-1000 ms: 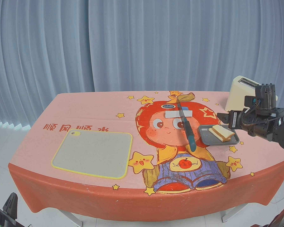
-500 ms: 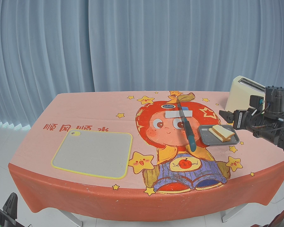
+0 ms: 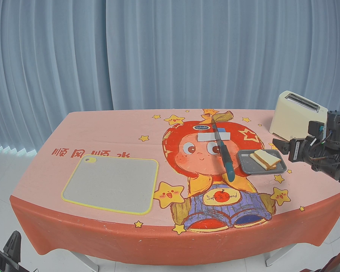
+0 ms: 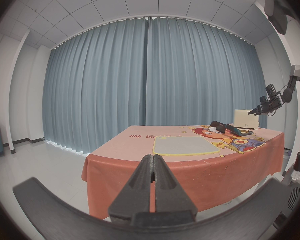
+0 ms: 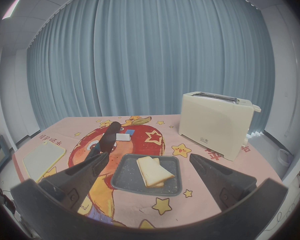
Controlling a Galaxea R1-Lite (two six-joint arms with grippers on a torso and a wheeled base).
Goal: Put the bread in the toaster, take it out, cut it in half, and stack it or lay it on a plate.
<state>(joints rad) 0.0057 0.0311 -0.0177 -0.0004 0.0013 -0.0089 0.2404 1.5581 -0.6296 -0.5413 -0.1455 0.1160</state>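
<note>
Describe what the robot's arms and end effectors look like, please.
The right arm is black, built of round drum-like joints, with thin cables looped outside and a small white label. The right end effector has two dark wedge-shaped fingers. The left end effector has matching dark grey tapering fingers.

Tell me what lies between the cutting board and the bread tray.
In the head view, the knife lies between the cutting board and the tray, its blade crossing a small white block.

Two pale, brown-crusted bread slices [image 3: 267, 158] lie overlapped on a dark grey rectangular tray [image 3: 245, 162]. A cream two-slot toaster [image 3: 296, 116] stands upright at its one o'clock. A teal-handled knife [image 3: 223, 152] lies at its nine o'clock.
</note>
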